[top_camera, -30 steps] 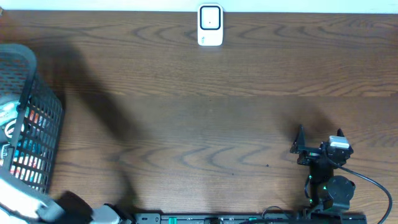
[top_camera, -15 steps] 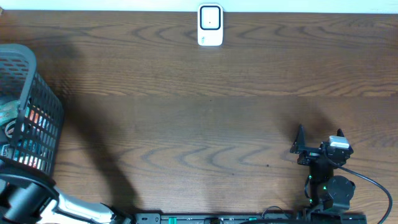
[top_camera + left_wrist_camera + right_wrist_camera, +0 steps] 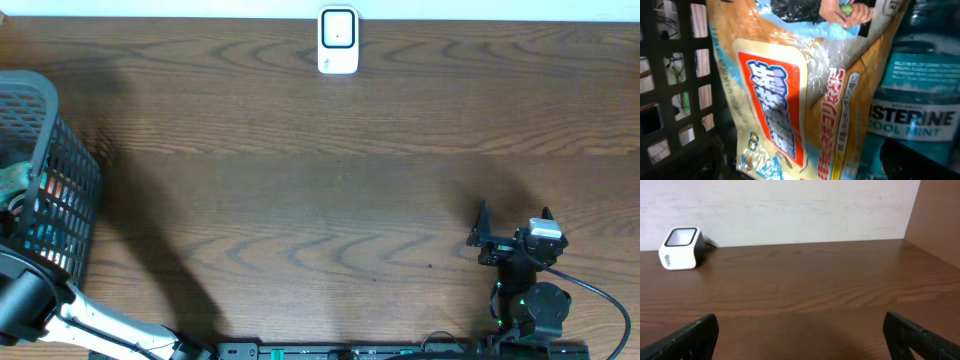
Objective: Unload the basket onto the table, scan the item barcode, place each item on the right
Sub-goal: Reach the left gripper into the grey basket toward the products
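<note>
L arm (image 3: 70, 318) comes in from the near-L corner of the bench (image 3: 330, 200) and reaches out to the black mesh basket (image 3: 72, 190) at the L edge; its far end runs off frame in the overhead view. L hand (image 3: 805, 161) is down inside the basket, jaws spread wide, nothing gripped. Its dark fingers (image 3: 912, 156) show blurred in the lower corners of the wrist view; can't tell if either touches anything.

R arm sits folded at the near-R edge w/ cable trailing. R hand (image 3: 800, 336) hangs low over bare wood, jaws fully apart, nothing btwn them, pointing at the back wall.

Basket contents: tan snack bag (image 3: 775, 115) w/ an orange-red panel and Japanese print, crinkled, tilted, right in front of the L wrist cam. Just beside it on the R, partly behind it, a blue-green Listerine Cool Mint bottle (image 3: 920, 100), label facing cam. No barcode visible on either. Mesh wall fills the L of that view.

White scanner (image 3: 338, 42) stands at the far edge, centre, window up, well apart from basket and both hands. Wide stretch of wood lies btwn basket, scanner and R arm
</note>
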Action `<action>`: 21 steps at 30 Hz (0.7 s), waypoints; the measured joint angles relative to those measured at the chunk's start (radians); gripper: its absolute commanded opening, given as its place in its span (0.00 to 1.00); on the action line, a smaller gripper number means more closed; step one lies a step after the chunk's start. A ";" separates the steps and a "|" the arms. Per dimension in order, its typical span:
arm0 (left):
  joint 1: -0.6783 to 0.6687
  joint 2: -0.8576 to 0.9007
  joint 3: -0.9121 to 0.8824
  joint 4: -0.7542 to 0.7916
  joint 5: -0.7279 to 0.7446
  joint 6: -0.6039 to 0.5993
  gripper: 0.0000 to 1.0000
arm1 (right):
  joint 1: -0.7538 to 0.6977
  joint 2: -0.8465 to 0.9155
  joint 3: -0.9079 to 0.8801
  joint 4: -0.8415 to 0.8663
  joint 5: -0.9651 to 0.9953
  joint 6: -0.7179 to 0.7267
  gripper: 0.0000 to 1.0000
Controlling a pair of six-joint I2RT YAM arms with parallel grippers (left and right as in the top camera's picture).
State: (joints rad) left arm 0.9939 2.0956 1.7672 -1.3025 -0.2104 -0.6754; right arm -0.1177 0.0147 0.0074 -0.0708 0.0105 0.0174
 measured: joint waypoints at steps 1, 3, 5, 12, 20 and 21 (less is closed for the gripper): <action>-0.001 0.000 -0.014 0.013 -0.002 0.000 0.98 | 0.000 0.000 0.000 0.000 0.000 0.000 0.99; -0.002 0.000 -0.048 0.041 -0.010 0.004 0.98 | 0.000 0.000 0.000 0.000 0.000 0.000 0.99; -0.001 -0.014 -0.082 0.066 -0.027 0.011 0.98 | 0.000 0.000 0.000 0.000 0.000 0.000 0.99; -0.009 -0.006 -0.220 0.129 -0.041 0.019 0.46 | 0.000 0.000 0.000 0.000 0.000 0.000 0.99; -0.014 -0.013 -0.220 0.079 -0.112 0.025 0.07 | 0.000 0.000 0.000 0.000 0.000 0.000 0.99; -0.014 -0.017 -0.220 0.076 -0.114 0.025 0.07 | 0.000 0.000 0.000 0.000 0.000 0.000 0.99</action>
State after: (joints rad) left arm 0.9798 2.0789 1.5475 -1.2266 -0.3244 -0.6506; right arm -0.1177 0.0147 0.0074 -0.0708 0.0101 0.0174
